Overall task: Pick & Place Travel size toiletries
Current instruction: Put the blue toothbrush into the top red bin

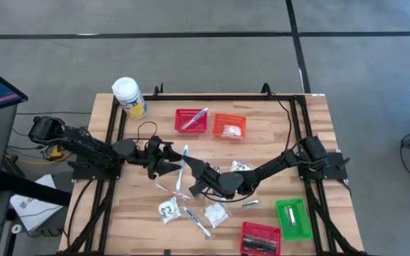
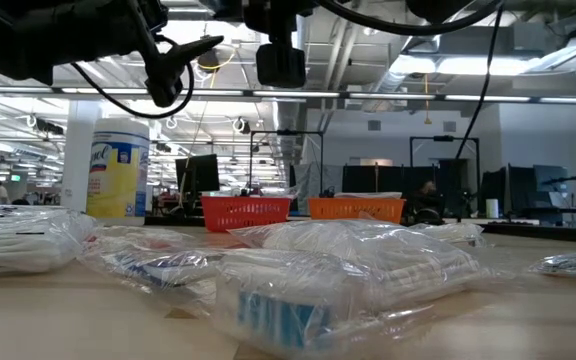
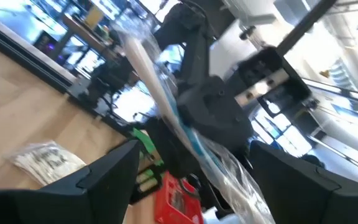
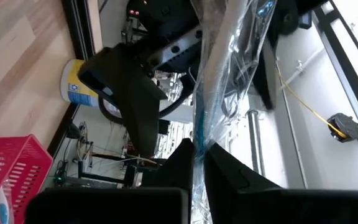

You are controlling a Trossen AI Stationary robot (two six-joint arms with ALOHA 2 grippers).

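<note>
**Clearance and obstructions, table centre**

Centre of the high view is congested: the left gripper [image 1: 164, 158] and right gripper [image 1: 193, 178] meet there around a clear-wrapped toothbrush packet [image 1: 183, 167]. Loose packets [image 1: 216, 213] crowd the lower centre. Upper centre holds a red basket [image 1: 191, 120] and an orange basket [image 1: 229, 126]; the jar [image 1: 129, 97] blocks the upper left corner. Bare wood [image 1: 276, 131] lies open at upper right.
</note>
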